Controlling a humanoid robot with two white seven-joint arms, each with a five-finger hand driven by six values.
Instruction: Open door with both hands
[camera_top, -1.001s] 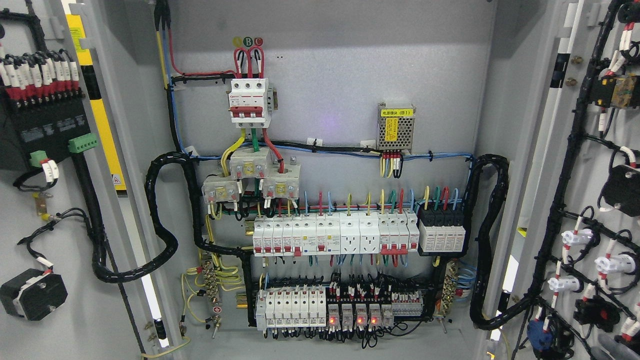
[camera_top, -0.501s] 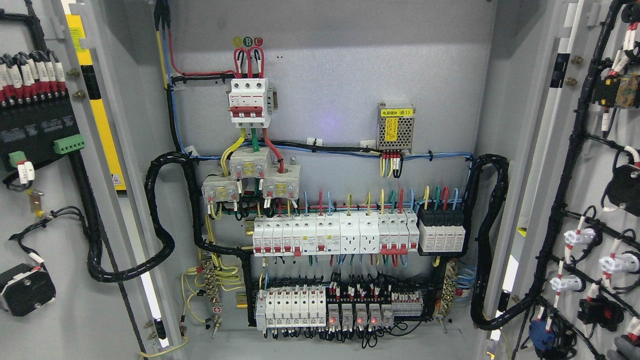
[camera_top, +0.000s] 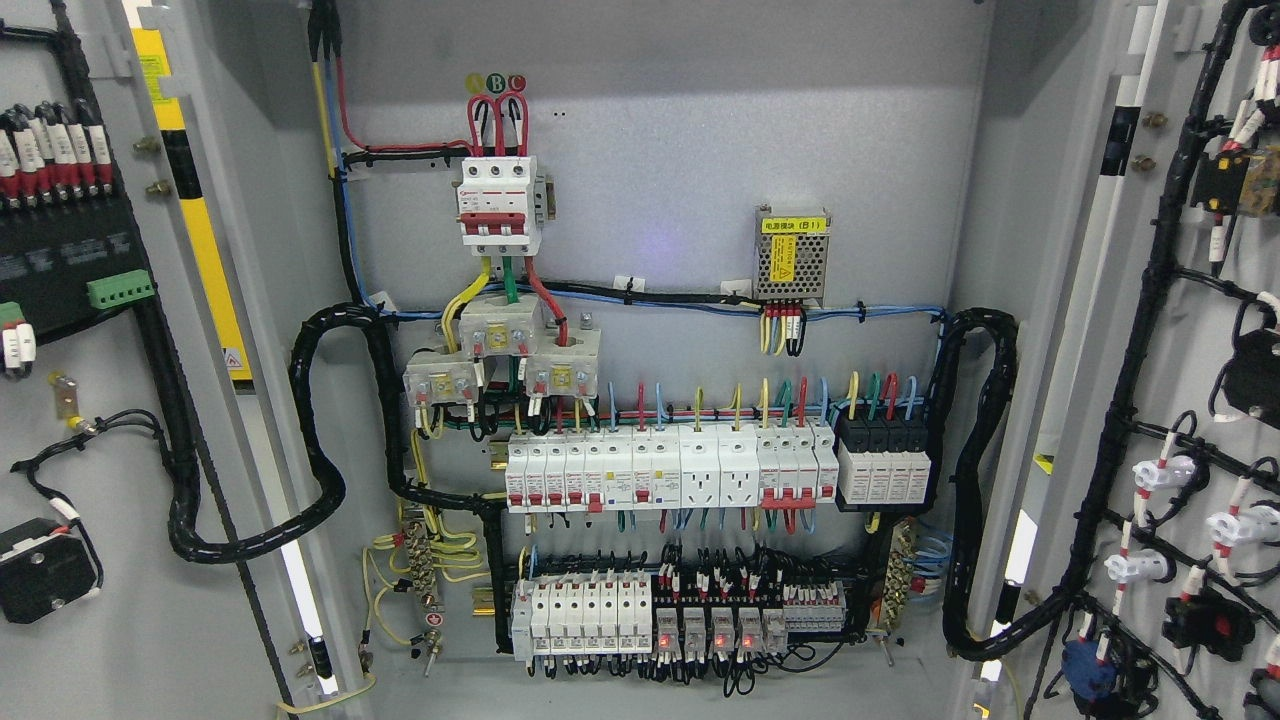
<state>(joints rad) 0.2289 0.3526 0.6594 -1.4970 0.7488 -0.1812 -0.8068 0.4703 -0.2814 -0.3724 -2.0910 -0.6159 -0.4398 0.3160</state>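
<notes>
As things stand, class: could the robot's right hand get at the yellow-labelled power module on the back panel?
Probably yes, though no hand is in view. Both doors stand swung open, the left door and right door, and nothing sits in front of the power module.

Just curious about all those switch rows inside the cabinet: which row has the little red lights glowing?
The bottom row. Its right part holds small relay blocks showing lit red dots; the middle row and the top breaker show none.

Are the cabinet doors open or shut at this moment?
Open. The inner faces of the left door and right door face the camera, and the breakers on the back panel are in plain sight between them.
</notes>
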